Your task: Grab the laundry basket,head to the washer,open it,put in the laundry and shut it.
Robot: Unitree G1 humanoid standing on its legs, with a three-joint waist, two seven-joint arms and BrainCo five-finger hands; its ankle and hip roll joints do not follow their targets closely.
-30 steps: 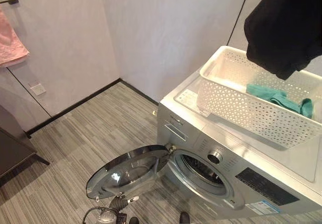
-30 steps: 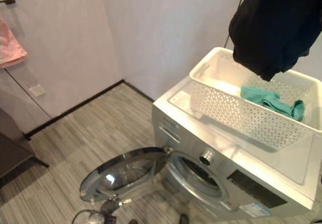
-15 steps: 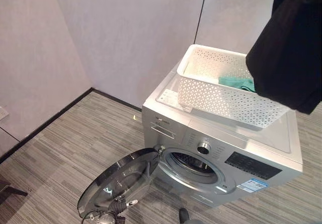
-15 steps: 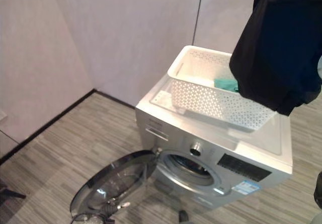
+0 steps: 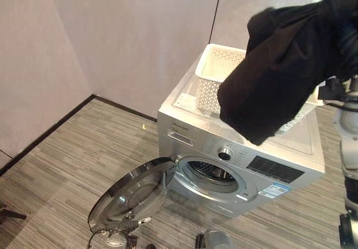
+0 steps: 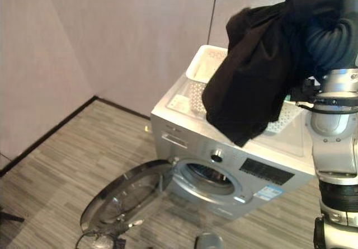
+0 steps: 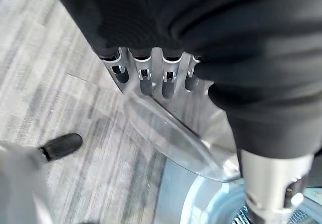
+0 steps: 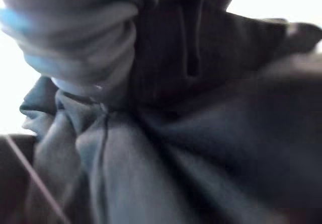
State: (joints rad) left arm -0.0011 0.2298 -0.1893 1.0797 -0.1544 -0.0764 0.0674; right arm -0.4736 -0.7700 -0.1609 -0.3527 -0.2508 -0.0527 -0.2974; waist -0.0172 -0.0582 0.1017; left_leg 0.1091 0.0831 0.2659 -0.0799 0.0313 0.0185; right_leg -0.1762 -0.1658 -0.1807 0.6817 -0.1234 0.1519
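A silver front-loading washer (image 5: pixel 240 148) stands by the wall with its round door (image 5: pixel 131 193) swung wide open and low to the floor; the drum opening (image 5: pixel 210 173) shows dark inside. On its top sits the white perforated laundry basket (image 5: pixel 215 75). My right hand (image 6: pixel 330 33) is raised above the washer's right side, shut on a black garment (image 5: pixel 274 75) that hangs in front of most of the basket. In the right wrist view the dark cloth (image 8: pixel 201 133) is bunched close against that hand. My left hand (image 7: pixel 143 75) hangs low by the door's rim, fingers straight, holding nothing.
Pale walls meet in a corner behind the washer, with a black baseboard (image 5: pixel 50 131) along the floor. Grey striped floor (image 5: pixel 67 170) stretches to the left of the open door.
The camera has shifted, so the washer sits higher and more central. The black garment has come down and leftward across the basket, hiding the green cloth; my right arm now shows.
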